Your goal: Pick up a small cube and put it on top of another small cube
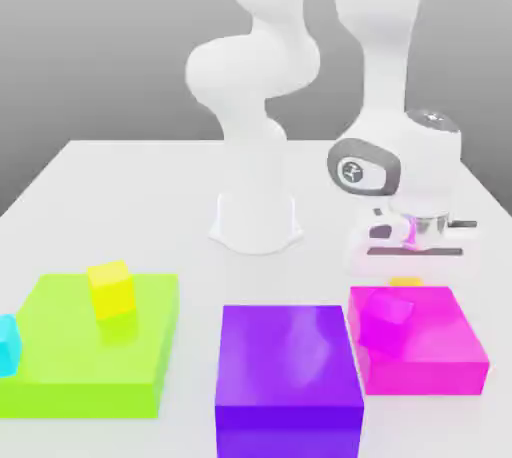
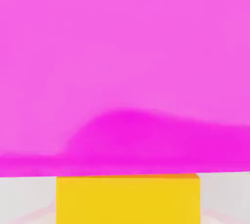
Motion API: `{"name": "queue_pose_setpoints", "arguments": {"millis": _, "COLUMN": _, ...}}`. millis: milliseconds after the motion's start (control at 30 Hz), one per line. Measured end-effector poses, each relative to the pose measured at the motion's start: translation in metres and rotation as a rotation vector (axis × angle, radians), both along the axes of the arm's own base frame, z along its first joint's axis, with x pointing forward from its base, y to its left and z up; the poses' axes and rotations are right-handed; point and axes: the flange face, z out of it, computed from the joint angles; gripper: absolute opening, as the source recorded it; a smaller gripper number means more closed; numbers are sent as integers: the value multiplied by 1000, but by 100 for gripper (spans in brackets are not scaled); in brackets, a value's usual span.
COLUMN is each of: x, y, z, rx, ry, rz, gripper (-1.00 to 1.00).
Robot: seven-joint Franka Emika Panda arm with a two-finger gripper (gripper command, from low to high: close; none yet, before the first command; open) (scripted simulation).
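Observation:
The small orange-yellow cube (image 1: pixel 405 281) sits on the white table just behind the big magenta block (image 1: pixel 430 351); only a sliver of its top shows in the exterior view. In the hand view the cube (image 2: pixel 128 198) is close to the camera, with the magenta block (image 2: pixel 122 61) filling the space beyond it. My gripper (image 1: pixel 406 264) hangs low, directly over the cube. A small magenta cube (image 1: pixel 388 311) rests on the magenta block. On the lime-green block (image 1: pixel 60 366) sits a small lemon-yellow cube (image 1: pixel 111 289).
A big purple block (image 1: pixel 288 371) lies between the green and magenta blocks. A small cyan cube (image 1: pixel 6 344) shows at the exterior view's left edge. The arm's white base (image 1: pixel 255 211) stands mid-table behind the blocks.

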Motion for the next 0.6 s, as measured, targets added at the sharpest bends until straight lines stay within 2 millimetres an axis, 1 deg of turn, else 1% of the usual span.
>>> {"name": "queue_pose_setpoints", "arguments": {"millis": 100, "x": -2, "y": 1, "z": 20, "rx": -3, "ry": -1, "rz": 5, "gripper": -100}}
{"name": "queue_pose_setpoints", "arguments": {"millis": 200, "x": -1, "y": -2, "z": 38, "rx": -6, "ry": -1, "rz": 6, "gripper": -100}}
{"name": "queue_pose_setpoints", "arguments": {"millis": 400, "x": 36, "y": -9, "z": 65, "rx": -2, "ry": 1, "rz": 115, "gripper": -100}}
{"name": "queue_pose_setpoints", "arguments": {"millis": 600, "x": 76, "y": -24, "z": 94, "rx": 1, "ry": 0, "rz": 242, "gripper": -100}}
